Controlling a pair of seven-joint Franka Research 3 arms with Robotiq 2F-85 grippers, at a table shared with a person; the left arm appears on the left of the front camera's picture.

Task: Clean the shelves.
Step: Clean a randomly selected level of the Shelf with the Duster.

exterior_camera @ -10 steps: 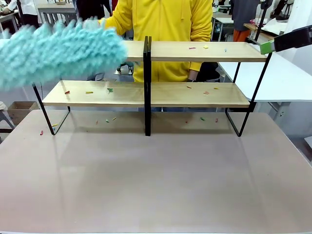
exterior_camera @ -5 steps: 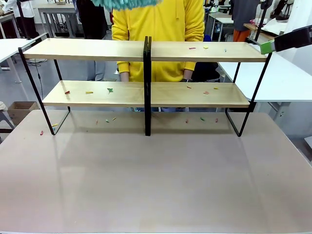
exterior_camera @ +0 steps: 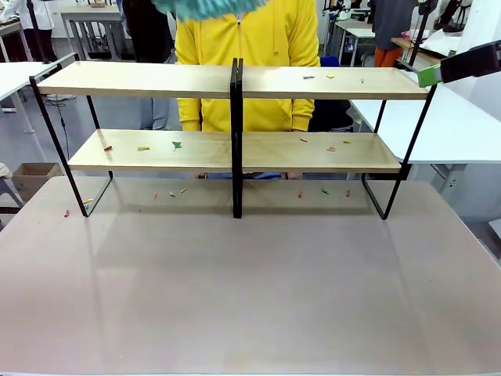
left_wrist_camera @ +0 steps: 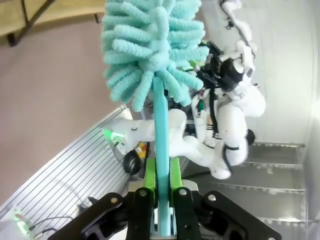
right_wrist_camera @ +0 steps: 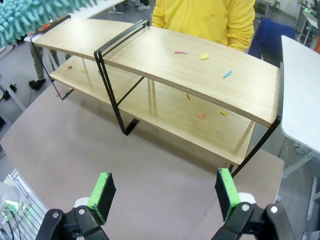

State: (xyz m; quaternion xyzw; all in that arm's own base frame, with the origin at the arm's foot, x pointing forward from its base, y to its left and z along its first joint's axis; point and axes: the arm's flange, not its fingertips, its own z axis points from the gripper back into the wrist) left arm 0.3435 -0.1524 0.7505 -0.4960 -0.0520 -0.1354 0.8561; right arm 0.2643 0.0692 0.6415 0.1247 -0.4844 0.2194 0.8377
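Observation:
The shelves (exterior_camera: pixel 141 79) stand across the far half of the table, two wooden two-tier racks on black frames, also seen from above (right_wrist_camera: pixel 165 47). Small coloured scraps (exterior_camera: pixel 329 76) lie on the right top board, on both lower boards and on the tabletop under them. My left gripper (left_wrist_camera: pixel 161 167) is shut on the handle of a teal fluffy duster (left_wrist_camera: pixel 150 45). The duster head (exterior_camera: pixel 207 8) hangs high above the left rack's right end, at the picture's top edge. My right gripper (right_wrist_camera: pixel 165 192) is open, empty, above the table's right front; one green pad (exterior_camera: pixel 428 76) shows beside the right rack's top corner.
A person in a yellow hoodie (exterior_camera: pixel 250 39) stands close behind the shelves. The beige tabletop (exterior_camera: pixel 250 282) in front of the racks is bare apart from scraps near the frames' feet. A white table (exterior_camera: pixel 446 125) stands to the right.
The duster has swung from over the left rack's top board up and to the right, to the top edge of the front view. The right gripper has stayed put.

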